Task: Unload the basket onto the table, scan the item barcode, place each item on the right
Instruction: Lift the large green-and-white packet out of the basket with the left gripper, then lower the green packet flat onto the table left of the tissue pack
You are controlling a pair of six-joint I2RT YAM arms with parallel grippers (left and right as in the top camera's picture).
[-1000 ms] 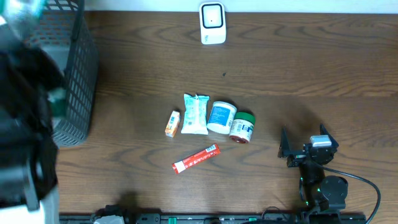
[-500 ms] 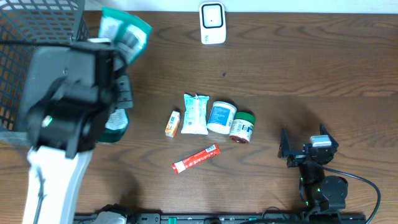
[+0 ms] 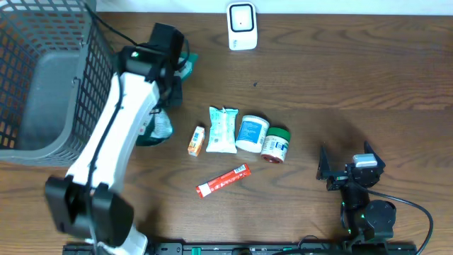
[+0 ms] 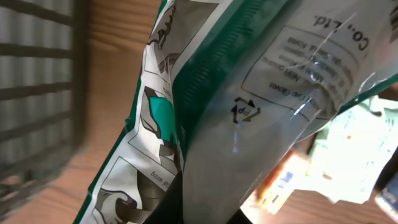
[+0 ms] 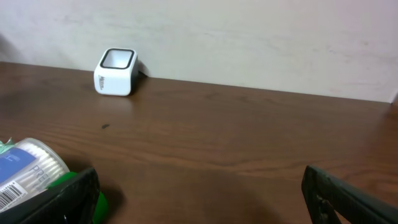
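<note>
Far left: grey mesh basket (image 3: 42, 78) on the table (image 3: 354, 85).
Left gripper (image 3: 173, 74): clamped on a green-white pouch (image 3: 159, 129), just beside the basket, left of the scanner (image 3: 241, 27).
Centre: box (image 3: 196, 140), packet (image 3: 222, 130), tub (image 3: 252, 133) and jar (image 3: 276, 144) in a row; red stick (image 3: 223, 180) near them.
Right gripper (image 3: 345, 166): jaws wide, holding nothing, well apart from the row.

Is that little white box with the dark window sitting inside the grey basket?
No, the white box stands on the table at its far edge, apart from the basket.
</note>
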